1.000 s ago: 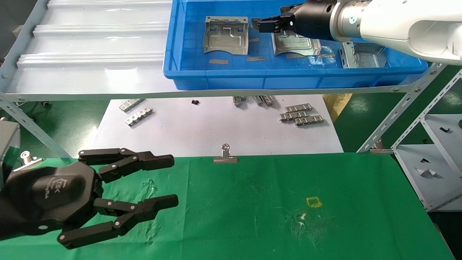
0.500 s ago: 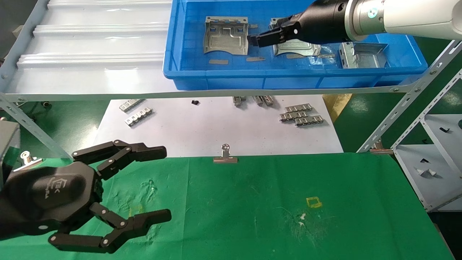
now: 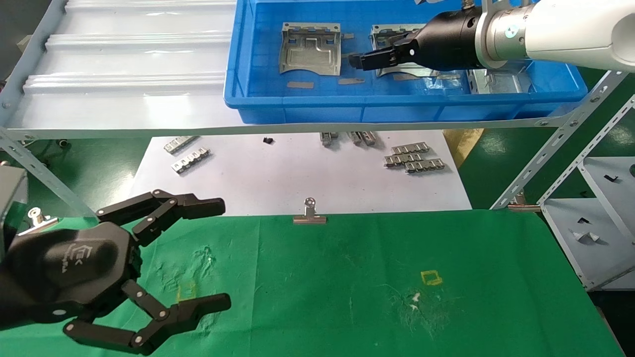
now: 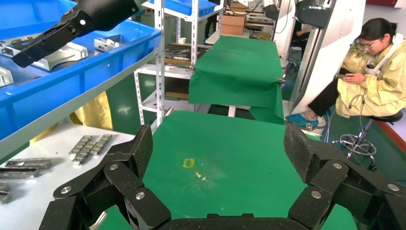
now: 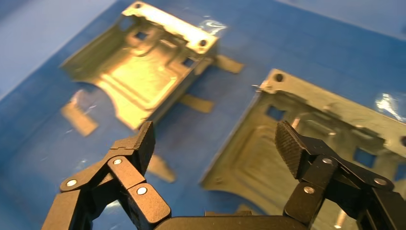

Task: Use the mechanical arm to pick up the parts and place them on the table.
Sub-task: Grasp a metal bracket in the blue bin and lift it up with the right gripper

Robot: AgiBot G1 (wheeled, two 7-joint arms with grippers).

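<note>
Three silvery parts lie in the blue tray point(image 3: 297, 106) on the shelf: a left part point(image 3: 310, 48), a middle part point(image 3: 392, 69) partly hidden by my arm, and a right part point(image 3: 498, 82). My right gripper point(image 3: 358, 60) hangs low in the tray between the left and middle parts. In the right wrist view it point(image 5: 216, 136) is open, with the middle part's point(image 5: 297, 139) near edge between its fingers and the left part point(image 5: 139, 81) beyond. My left gripper point(image 3: 222, 252) is open and holds nothing over the green table point(image 3: 377, 277).
Small flat strips point(image 3: 300, 85) lie loose in the tray. Ridged metal strips point(image 3: 414, 158) rest on the white paper sheet point(image 3: 278, 178). A binder clip point(image 3: 310, 213) pins the cloth's far edge. A grey rack point(image 3: 590, 218) stands to the right. A seated person point(image 4: 371, 76) is beyond the table.
My right gripper has dropped lower into the tray, beside the middle part. My left gripper's fingers have spread wider apart.
</note>
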